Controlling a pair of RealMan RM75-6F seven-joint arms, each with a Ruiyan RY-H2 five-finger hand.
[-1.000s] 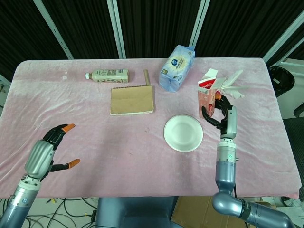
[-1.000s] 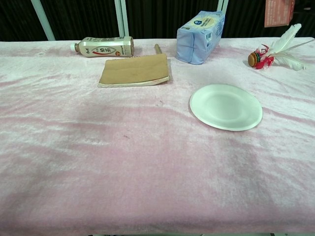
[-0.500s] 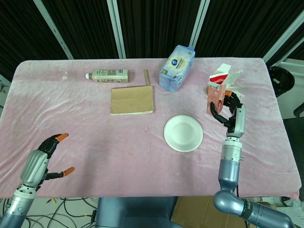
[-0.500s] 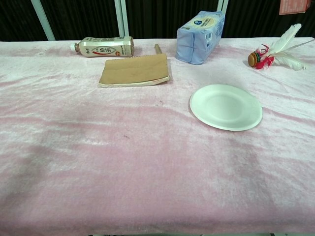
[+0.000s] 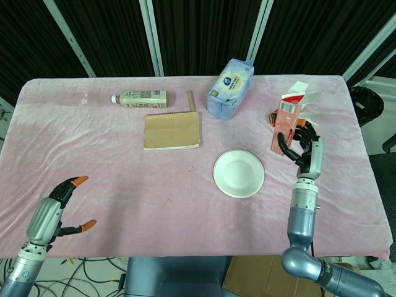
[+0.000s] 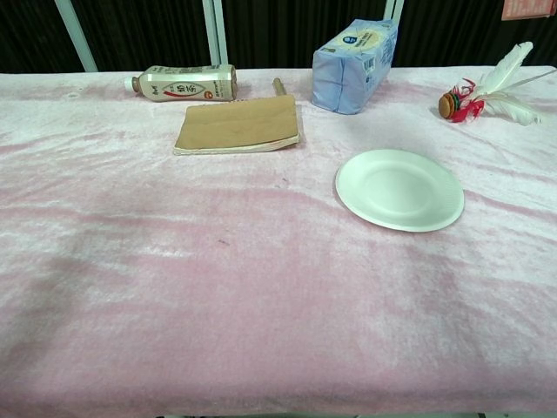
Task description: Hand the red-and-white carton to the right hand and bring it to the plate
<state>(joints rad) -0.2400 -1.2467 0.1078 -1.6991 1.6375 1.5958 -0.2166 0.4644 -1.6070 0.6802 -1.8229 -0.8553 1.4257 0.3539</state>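
Observation:
My right hand (image 5: 301,145) holds the red-and-white carton (image 5: 289,117) upright in the air, to the right of the white plate (image 5: 239,173) and well above the table. In the chest view only the carton's bottom corner (image 6: 527,8) shows at the top right edge, and the plate (image 6: 399,189) lies right of centre. My left hand (image 5: 60,207) hangs well above the table at the front left, inside the table's front edge, fingers apart and holding nothing.
A blue tissue pack (image 5: 230,88), a brown notebook (image 5: 172,130) with a wooden stick (image 5: 191,101) behind it, and a lying drink bottle (image 5: 140,98) sit at the back. A feathered shuttlecock (image 6: 487,91) lies at the back right, behind the carton.
My right hand has carried the carton up and to the right, away from the plate. My left hand has dropped back toward the front left.

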